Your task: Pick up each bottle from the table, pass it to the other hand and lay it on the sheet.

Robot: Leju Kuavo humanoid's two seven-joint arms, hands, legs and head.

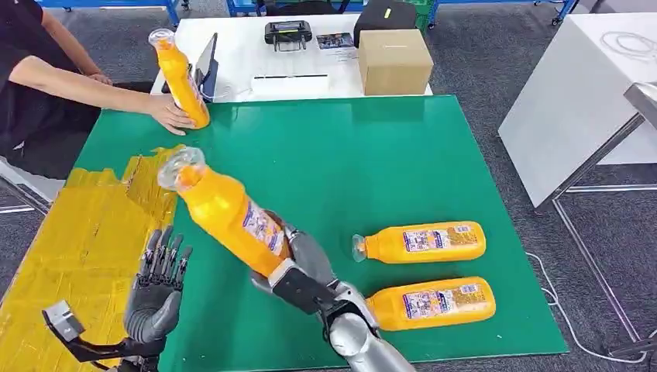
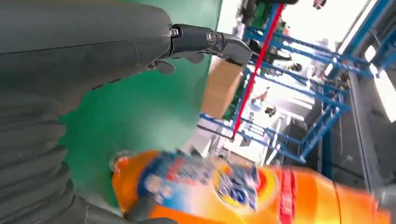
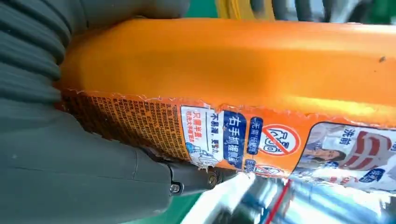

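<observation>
The base of the held bottle [image 1: 228,213] is hidden in the head view by the right hand [image 1: 298,267] gripping it. In the right wrist view one of its ends is cut off by the picture's right edge, and its label's small print cannot be read. In the left wrist view the bottle is blurred and cut off at the lower edge. The left hand [image 1: 157,291] is partly cut off by the lower edge of the head view. The person [image 1: 46,74] is cut off at the left and top edges.
</observation>
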